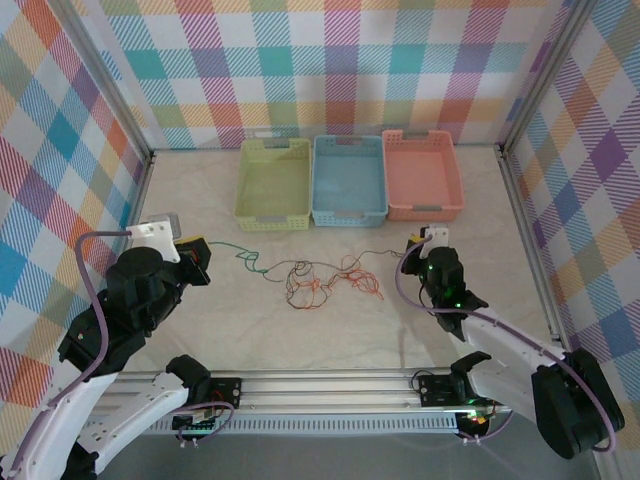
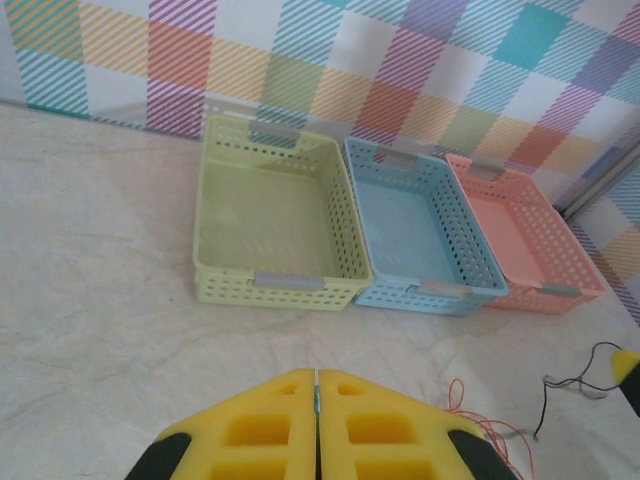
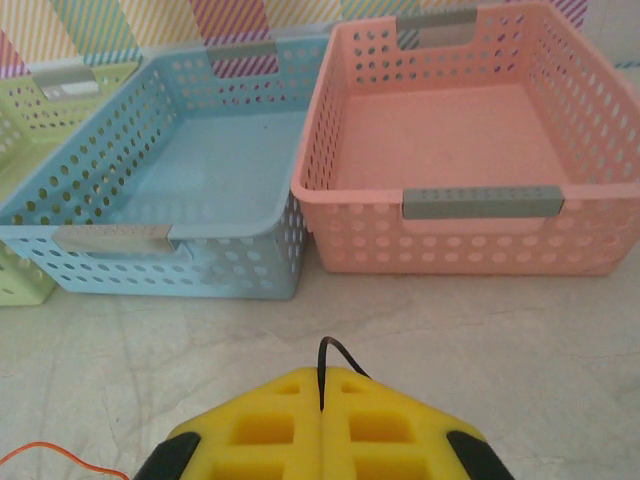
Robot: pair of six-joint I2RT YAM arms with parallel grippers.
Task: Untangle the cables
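Found the left gripper (image 2: 316, 376) clenched tight on a greenish strand (image 2: 316, 400) of the cables (image 1: 322, 280). Found the right gripper (image 3: 322, 374) likewise clamped, pinching a black strand (image 3: 338, 352) that looped up out of the seam. Saw the remaining tangle lying loose on the table (image 1: 300, 335), between both arms and near the three baskets (image 1: 348, 180).

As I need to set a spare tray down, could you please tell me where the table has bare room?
Bare table lies left of the green basket, right of the pink basket, and in the strip between the cables and the front rail. It is crowded mid-table, where the cables stretch between the left end effector and the right end effector.
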